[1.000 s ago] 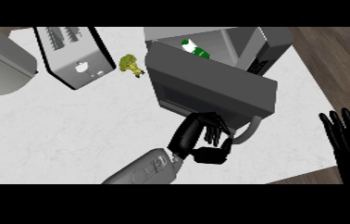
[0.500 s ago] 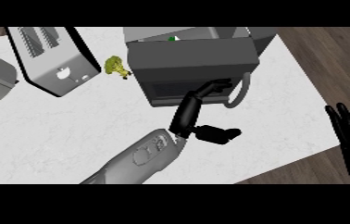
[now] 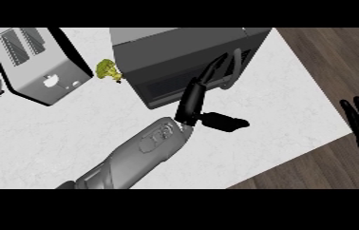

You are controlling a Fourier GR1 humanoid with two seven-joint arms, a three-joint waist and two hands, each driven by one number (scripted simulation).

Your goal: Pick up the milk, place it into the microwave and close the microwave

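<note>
A white marble counter [image 3: 63, 129] is seen from above, set on a dark wood floor [image 3: 316, 53]. On it, 1 grey microwave [image 3: 182, 58] is shown with its door [image 3: 189, 79] shut against the body; half a second earlier the door was still swung slightly out, and 1 second earlier it stood wide open with a green-and-white item visible inside. The milk cannot be seen now, the closed door hiding the interior. A white apple-shaped logo can be seen on the toaster's front.

The door is touched by the left hand [image 3: 200, 98], whose straight fingers [image 3: 214, 67] are laid flat along the door face near the handle [image 3: 235, 67], with the thumb [image 3: 224, 122] stretched out sideways; nothing is held in it. Its grey forearm [image 3: 133, 158] is seen entering from the lower edge, further up the counter than half a second ago.

To the left, 1 silver toaster [image 3: 42, 65] with 2 slots is placed at an angle, and 1 small piece of green broccoli [image 3: 107, 70] is found just beside the microwave's left corner. The right hand [image 3: 351, 112] is shown resting at the right edge, fingers upright and relaxed, holding nothing.
</note>
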